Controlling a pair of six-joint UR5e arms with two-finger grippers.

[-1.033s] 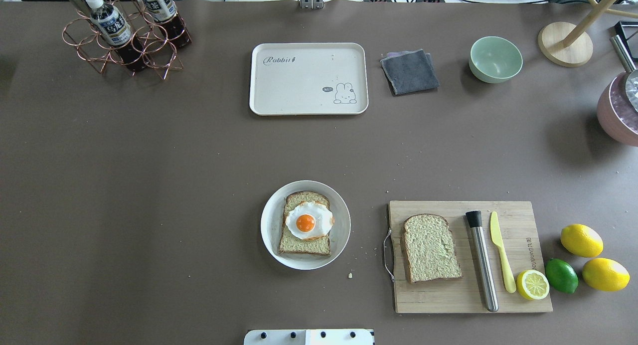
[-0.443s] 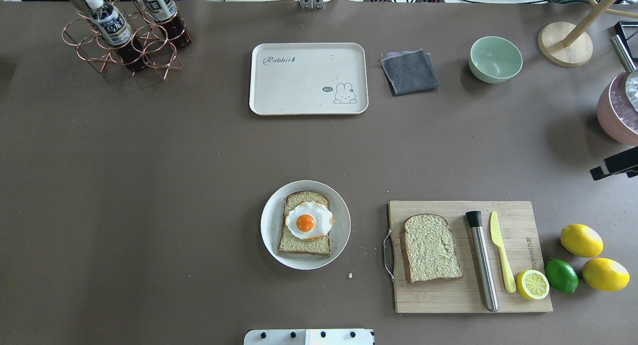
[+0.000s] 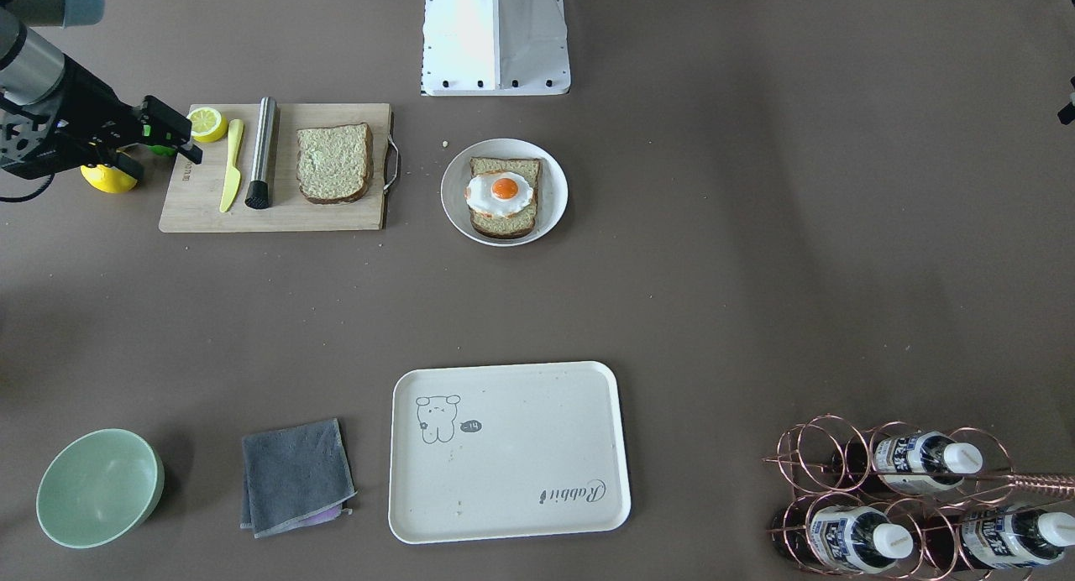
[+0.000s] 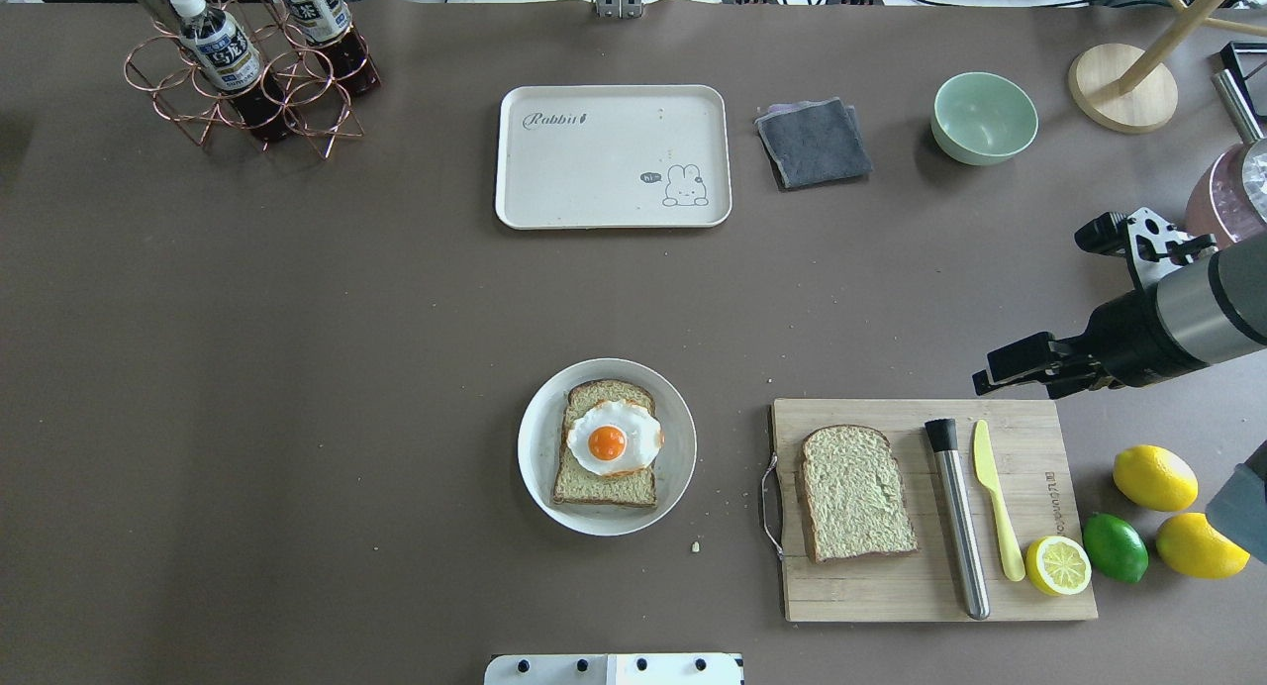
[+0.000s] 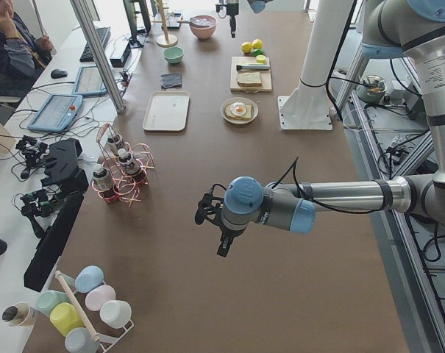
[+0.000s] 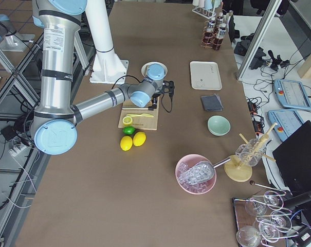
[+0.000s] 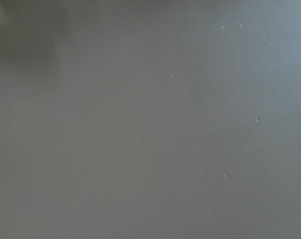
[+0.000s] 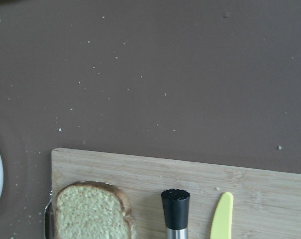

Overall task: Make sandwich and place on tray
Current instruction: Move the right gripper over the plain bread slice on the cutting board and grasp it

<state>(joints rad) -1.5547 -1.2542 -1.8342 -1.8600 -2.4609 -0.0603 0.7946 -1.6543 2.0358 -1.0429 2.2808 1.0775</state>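
Note:
One bread slice topped with the fried egg lies on a small round white plate at the table's middle. A second bread slice lies bare on the wooden cutting board. The cream tray at the far side holds nothing. My right gripper hovers over the board's far right corner, apart from the bread; it is open. My left gripper shows only in the exterior left view, over bare table far from the food; it is open.
A steel muddler, a yellow knife and a lemon half lie on the board. Two lemons and a lime sit beside it. A grey cloth, green bowl, pink ice bowl and bottle rack stand farther back.
My right arm has come in from the right edge and moved left to the far right corner of the cutting board. The bread, egg and tray have not moved.

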